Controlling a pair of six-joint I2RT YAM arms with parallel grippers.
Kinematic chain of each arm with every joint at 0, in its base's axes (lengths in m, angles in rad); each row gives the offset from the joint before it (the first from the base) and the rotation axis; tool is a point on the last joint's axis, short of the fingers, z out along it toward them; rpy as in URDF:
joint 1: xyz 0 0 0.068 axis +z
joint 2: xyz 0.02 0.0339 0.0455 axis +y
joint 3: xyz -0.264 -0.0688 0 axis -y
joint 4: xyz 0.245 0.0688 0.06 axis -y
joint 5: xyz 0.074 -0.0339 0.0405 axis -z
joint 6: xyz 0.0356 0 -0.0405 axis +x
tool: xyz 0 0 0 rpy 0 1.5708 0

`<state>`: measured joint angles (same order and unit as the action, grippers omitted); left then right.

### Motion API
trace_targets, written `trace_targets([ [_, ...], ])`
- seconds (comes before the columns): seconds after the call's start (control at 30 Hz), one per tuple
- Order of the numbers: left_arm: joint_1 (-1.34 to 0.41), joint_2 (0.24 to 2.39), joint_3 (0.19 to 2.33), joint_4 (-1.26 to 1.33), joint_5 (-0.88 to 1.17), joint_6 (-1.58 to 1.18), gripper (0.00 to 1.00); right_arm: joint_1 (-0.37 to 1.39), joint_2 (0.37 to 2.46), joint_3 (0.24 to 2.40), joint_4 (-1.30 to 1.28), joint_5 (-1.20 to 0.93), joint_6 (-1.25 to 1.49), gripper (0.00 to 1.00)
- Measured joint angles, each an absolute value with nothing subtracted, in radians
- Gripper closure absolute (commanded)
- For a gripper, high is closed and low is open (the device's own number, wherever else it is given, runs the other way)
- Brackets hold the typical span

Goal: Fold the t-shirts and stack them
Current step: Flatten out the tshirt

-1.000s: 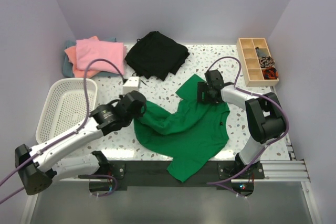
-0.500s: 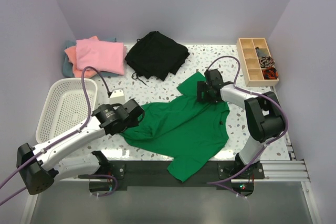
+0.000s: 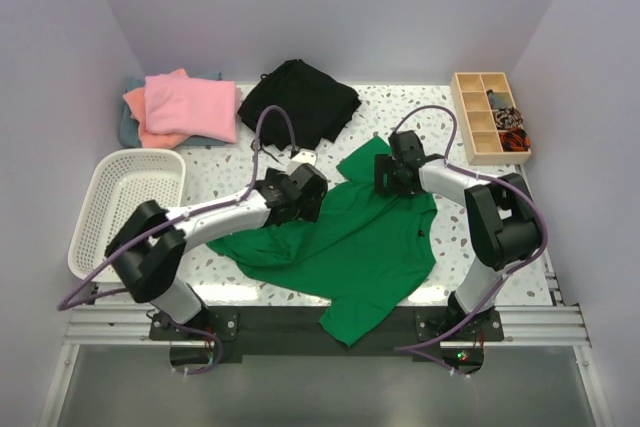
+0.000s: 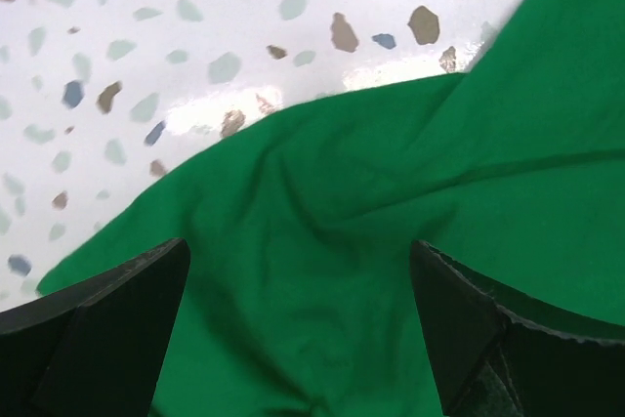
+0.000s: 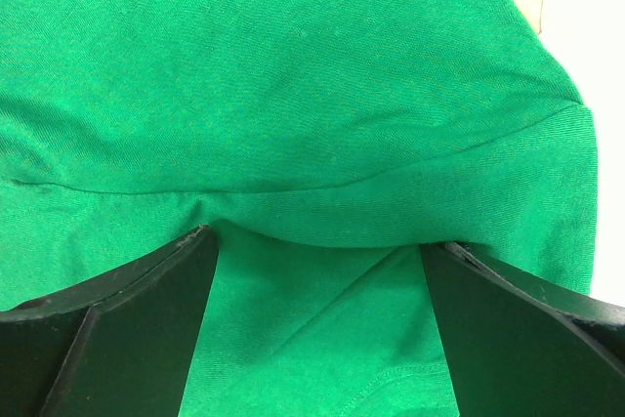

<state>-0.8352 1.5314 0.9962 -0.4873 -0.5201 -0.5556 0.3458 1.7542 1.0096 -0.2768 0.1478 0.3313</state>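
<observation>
Right of the white basket (image 3: 120,207), the green t-shirt (image 3: 350,247) lies spread on the counter (image 3: 400,107), its long axis roughly at right angles to the basket's long side and its near side draped over the edge. Left fingers (image 4: 107,329) and right fingers (image 5: 117,319) stand wide apart over the cloth, gripping nothing.

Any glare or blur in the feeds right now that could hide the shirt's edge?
Left wrist: a bright glare patch on the terrazzo tabletop, right along the edge of the green t-shirt, but the edge is readable. Right wrist: the cloth weave is sharp, and the bit of tabletop at top right is blown out white. Top external: even, soft light, no harsh shadows, nothing blurred.
</observation>
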Motion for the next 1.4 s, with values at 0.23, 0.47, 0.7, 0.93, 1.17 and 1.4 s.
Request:
trace_targets([
  [0.23,-0.796,1.71,1.009,-0.33,-0.473,-0.466,0.0,0.346,1.754,1.01,-0.277,0.148,0.331,0.11],
  [0.47,-0.78,1.793,1.036,-0.265,-0.469,-0.431,0.19,0.346,1.754,1.01,-0.277,0.148,0.331,0.11],
  [0.7,-0.778,1.824,1.048,-0.217,-0.434,-0.412,0.99,0.346,1.754,1.01,-0.276,0.148,0.331,0.11],
  [0.93,-0.721,1.837,1.063,-0.21,-0.415,-0.399,1.0,0.346,1.754,1.01,-0.276,0.147,0.331,0.11],
  [1.17,-0.575,1.836,1.092,-0.197,-0.362,-0.398,1.0,0.347,1.755,1.01,-0.252,0.133,0.333,0.12],
  [1.4,-0.515,1.832,1.151,-0.18,-0.37,-0.365,1.0,0.348,1.761,1.01,-0.21,0.094,0.337,0.12],
])
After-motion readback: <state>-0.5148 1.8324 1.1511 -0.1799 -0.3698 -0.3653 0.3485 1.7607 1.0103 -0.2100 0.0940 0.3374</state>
